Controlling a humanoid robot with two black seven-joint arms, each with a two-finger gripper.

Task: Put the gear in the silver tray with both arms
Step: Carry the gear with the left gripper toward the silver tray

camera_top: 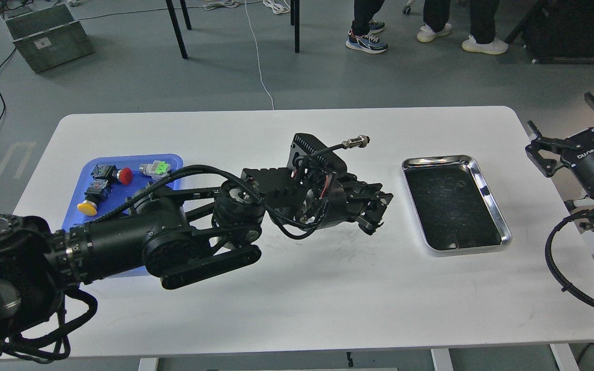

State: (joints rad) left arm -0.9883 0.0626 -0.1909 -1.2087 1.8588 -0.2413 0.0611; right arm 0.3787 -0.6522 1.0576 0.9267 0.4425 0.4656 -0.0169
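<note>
The silver tray [489, 191] lies on the right part of the white table, its dark bottom showing only scratches and reflections. My left arm reaches across the table and its gripper [378, 212] hangs just left of the tray, well above the tabletop. The gripper is dark and its fingers sit close together, so I cannot tell if it holds anything. No gear can be made out. My right gripper [565, 121] is open and empty, off the table's right edge, beyond the tray.
A blue plastic tray [124, 161] at the left holds several push-button switches, and my left arm covers part of it. People's feet and chair legs stand on the floor behind the table.
</note>
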